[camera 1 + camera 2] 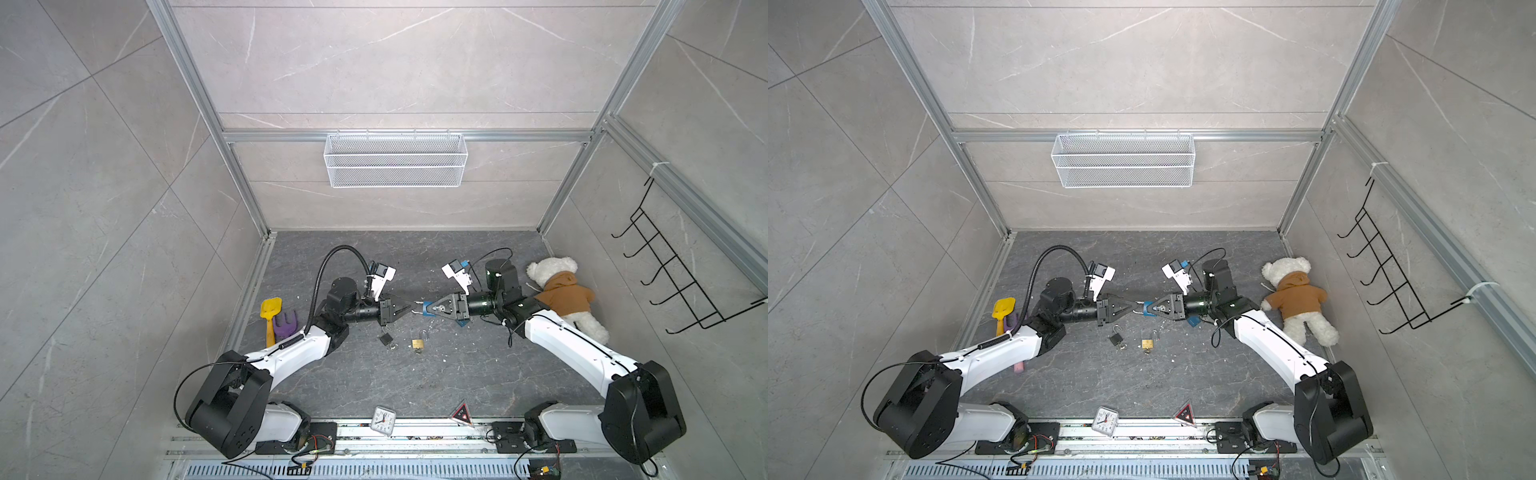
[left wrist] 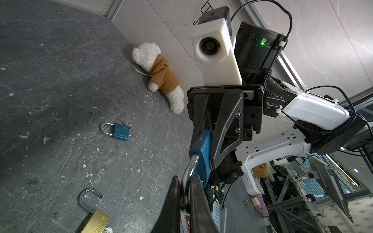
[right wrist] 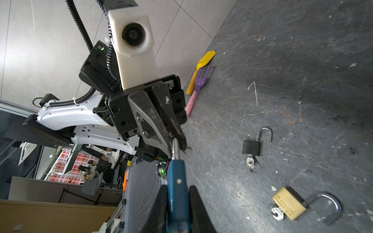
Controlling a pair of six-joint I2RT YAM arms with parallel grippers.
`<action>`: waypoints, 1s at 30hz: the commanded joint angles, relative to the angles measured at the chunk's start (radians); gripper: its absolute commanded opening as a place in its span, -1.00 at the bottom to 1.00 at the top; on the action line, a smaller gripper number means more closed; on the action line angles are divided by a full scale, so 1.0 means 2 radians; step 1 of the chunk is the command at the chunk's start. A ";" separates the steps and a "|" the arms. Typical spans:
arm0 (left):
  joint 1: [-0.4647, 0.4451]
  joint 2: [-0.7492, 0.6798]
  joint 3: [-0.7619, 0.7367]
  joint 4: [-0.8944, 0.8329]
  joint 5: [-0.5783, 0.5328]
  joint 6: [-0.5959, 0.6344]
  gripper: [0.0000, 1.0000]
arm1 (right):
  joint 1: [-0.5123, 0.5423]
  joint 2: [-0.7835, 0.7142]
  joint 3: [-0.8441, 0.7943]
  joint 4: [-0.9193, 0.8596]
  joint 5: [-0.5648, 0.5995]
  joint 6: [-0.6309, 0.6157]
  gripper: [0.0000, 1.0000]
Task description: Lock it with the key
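Blue padlock [image 3: 177, 177] between left pincer [image 3: 177, 144], right pincer [image 3: 178, 203]

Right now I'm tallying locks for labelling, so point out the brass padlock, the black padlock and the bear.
brass padlock [image 3: 289, 203], right wrist view, on its body.
black padlock [image 3: 250, 147], right wrist view, on its body.
bear [image 2: 163, 77], left wrist view, on its hoodie.

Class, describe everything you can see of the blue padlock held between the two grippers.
The blue padlock has a blue painted, metal-looking body and a shiny silver shackle. It is held clear of the dark table, lying roughly level. The right gripper clamps its body; the left gripper is shut on the shackle.
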 commanded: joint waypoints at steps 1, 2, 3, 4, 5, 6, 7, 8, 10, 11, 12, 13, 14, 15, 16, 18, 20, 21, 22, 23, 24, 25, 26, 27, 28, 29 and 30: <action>-0.044 -0.001 0.019 0.038 0.055 0.004 -1.00 | 0.009 0.013 0.000 0.052 0.030 0.012 -1.00; -0.045 -0.001 0.019 0.038 0.054 0.004 -1.00 | 0.010 0.014 0.000 0.053 0.030 0.012 -1.00; -0.046 -0.001 0.019 0.038 0.054 0.004 -1.00 | 0.010 0.016 0.001 0.053 0.030 0.013 -1.00; -0.046 -0.001 0.020 0.038 0.055 0.003 -1.00 | 0.010 0.017 0.000 0.055 0.031 0.014 -1.00; -0.046 0.000 0.020 0.038 0.055 0.003 -1.00 | 0.011 0.017 0.000 0.055 0.031 0.014 -1.00; -0.046 0.000 0.021 0.038 0.055 0.004 -1.00 | 0.010 0.018 0.000 0.056 0.031 0.015 -1.00; -0.046 0.000 0.021 0.038 0.055 0.003 -1.00 | 0.011 0.019 0.000 0.057 0.031 0.015 -1.00; -0.046 0.000 0.022 0.038 0.055 0.003 -1.00 | 0.012 0.019 0.000 0.057 0.031 0.015 -1.00; -0.047 0.000 0.022 0.039 0.055 0.003 -1.00 | 0.012 0.020 -0.001 0.057 0.033 0.015 -1.00; -0.047 0.000 0.022 0.038 0.055 0.004 -1.00 | 0.013 0.020 -0.001 0.057 0.033 0.015 -1.00; -0.048 0.000 0.022 0.038 0.055 0.003 -1.00 | 0.013 0.021 -0.002 0.058 0.034 0.015 -1.00; -0.048 0.000 0.022 0.038 0.055 0.003 -1.00 | 0.014 0.023 -0.001 0.060 0.034 0.016 -1.00; -0.048 0.001 0.023 0.039 0.055 0.003 -1.00 | 0.015 0.024 -0.002 0.062 0.034 0.017 -1.00; -0.048 0.000 0.023 0.039 0.055 0.003 -1.00 | 0.015 0.025 -0.003 0.063 0.035 0.017 -1.00; -0.049 0.001 0.024 0.039 0.055 0.003 -1.00 | 0.016 0.026 -0.002 0.063 0.035 0.018 -1.00; -0.049 0.001 0.024 0.039 0.055 0.003 -1.00 | 0.018 0.029 -0.001 0.066 0.036 0.018 -1.00; -0.050 0.001 0.024 0.039 0.055 0.003 -1.00 | 0.020 0.031 -0.001 0.068 0.036 0.019 -1.00; -0.050 0.002 0.024 0.039 0.055 0.003 -1.00 | 0.019 0.032 -0.001 0.069 0.037 0.019 -1.00; -0.050 0.002 0.024 0.039 0.054 0.003 -1.00 | 0.021 0.033 -0.001 0.070 0.038 0.020 -1.00; -0.050 0.002 0.024 0.039 0.055 0.003 -1.00 | 0.022 0.034 -0.001 0.072 0.038 0.021 -1.00; -0.050 0.003 0.024 0.039 0.055 0.004 -1.00 | 0.023 0.035 -0.001 0.073 0.038 0.021 -1.00; -0.050 0.003 0.024 0.039 0.055 0.003 -1.00 | 0.024 0.037 0.000 0.074 0.038 0.020 -1.00; -0.050 0.003 0.025 0.040 0.054 0.003 -1.00 | 0.024 0.038 -0.001 0.075 0.039 0.021 -1.00; -0.051 0.003 0.025 0.040 0.055 0.003 -1.00 | 0.026 0.038 -0.002 0.076 0.040 0.022 -1.00; -0.051 0.004 0.025 0.040 0.055 0.003 -1.00 | 0.027 0.040 -0.001 0.078 0.040 0.022 -1.00; -0.052 0.004 0.026 0.040 0.054 0.003 -1.00 | 0.027 0.041 -0.001 0.080 0.040 0.024 -1.00; -0.052 0.004 0.026 0.040 0.055 0.003 -1.00 | 0.027 0.042 -0.001 0.081 0.040 0.024 -1.00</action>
